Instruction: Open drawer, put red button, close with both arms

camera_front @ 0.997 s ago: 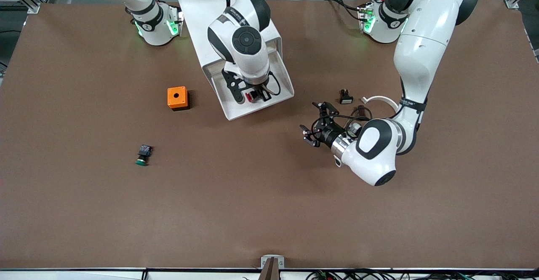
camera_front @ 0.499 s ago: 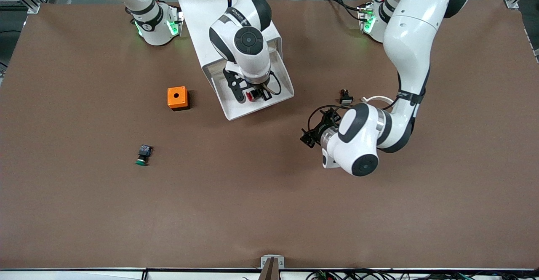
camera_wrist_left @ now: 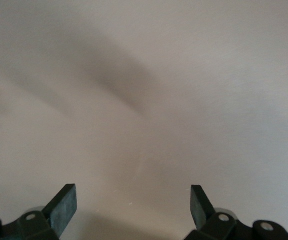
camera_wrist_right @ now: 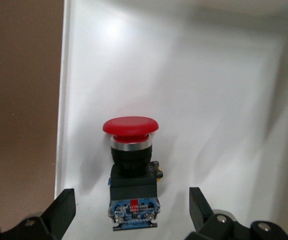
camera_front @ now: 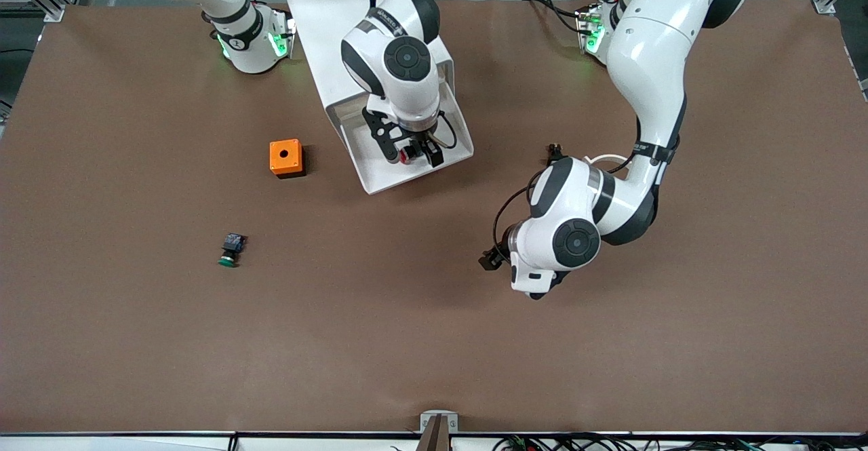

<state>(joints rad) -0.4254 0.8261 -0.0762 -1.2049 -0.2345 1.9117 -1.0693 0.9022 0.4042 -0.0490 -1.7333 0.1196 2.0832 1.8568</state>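
Note:
The drawer [camera_front: 380, 174] stands pulled out of the white cabinet [camera_front: 325, 17], its white tray [camera_wrist_right: 209, 100] toward the front camera. The red button [camera_front: 405, 157] rests in the tray; in the right wrist view its red cap [camera_wrist_right: 129, 126] points away from me and its black-and-blue body lies between my fingers. My right gripper [camera_front: 412, 154] [camera_wrist_right: 132, 205] hangs open over the tray, with a gap on each side of the button. My left gripper [camera_front: 494, 259] [camera_wrist_left: 133, 200] is open over bare brown table, nothing between its fingers.
An orange box [camera_front: 285, 157] with a hole sits beside the drawer, toward the right arm's end. A green-capped button [camera_front: 230, 249] lies nearer the front camera. A small black part [camera_front: 556, 148] shows beside the left forearm.
My right gripper has opened and let go of the red button in the tray. The left arm has swung its hand toward the front camera and turned it down toward the table.

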